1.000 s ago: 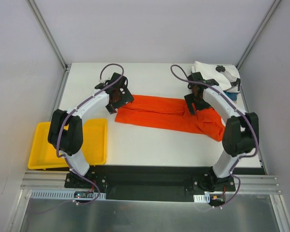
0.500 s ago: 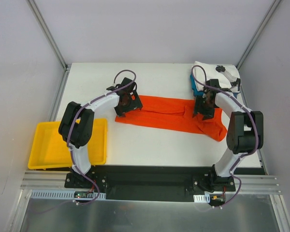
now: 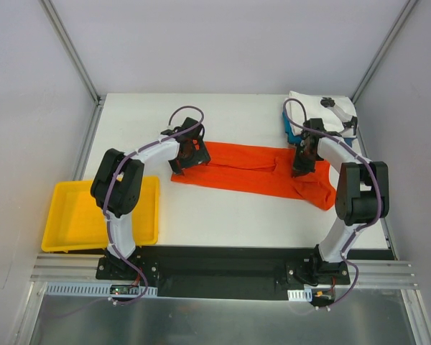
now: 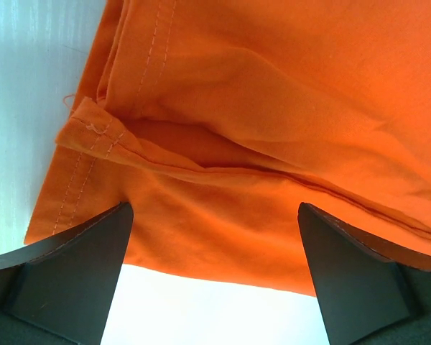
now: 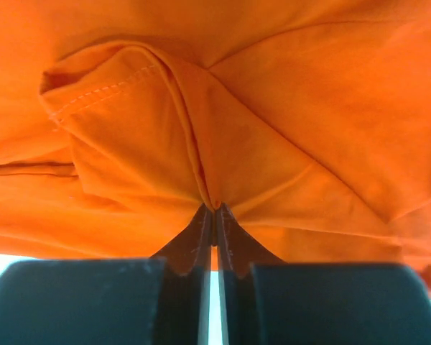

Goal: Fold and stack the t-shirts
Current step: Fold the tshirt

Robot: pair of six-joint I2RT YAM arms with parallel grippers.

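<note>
Right pincer [image 5: 215, 215], fingers pressed together, pinches a ridge of the orange shirt [image 3: 251, 167] where several folds meet; the wrist view shows cloth gathered into the fingertips. Left pincer [image 4: 215, 277], fingers spread wide, sits low over the shirt's hemmed corner, one finger [image 4: 72, 269] on each side of the cloth and neither gripping it. Orange shirt: folded into a long band across the middle of the white tabletop [image 3: 223, 215], running from about 9 o'clock toward 4 o'clock in the top view, with the left pincer [image 3: 183, 154] at its 9 o'clock end and the right pincer [image 3: 302, 162] near its 3 o'clock end. White shirt [image 3: 323, 111] with black marks: folded flat at the 1 o'clock corner of the tabletop, over a teal shirt [image 3: 290, 129] whose edge shows just beside the right arm. Yellow tray [image 3: 72, 219]: at 8 o'clock, overhanging the tabletop's edge.
</note>
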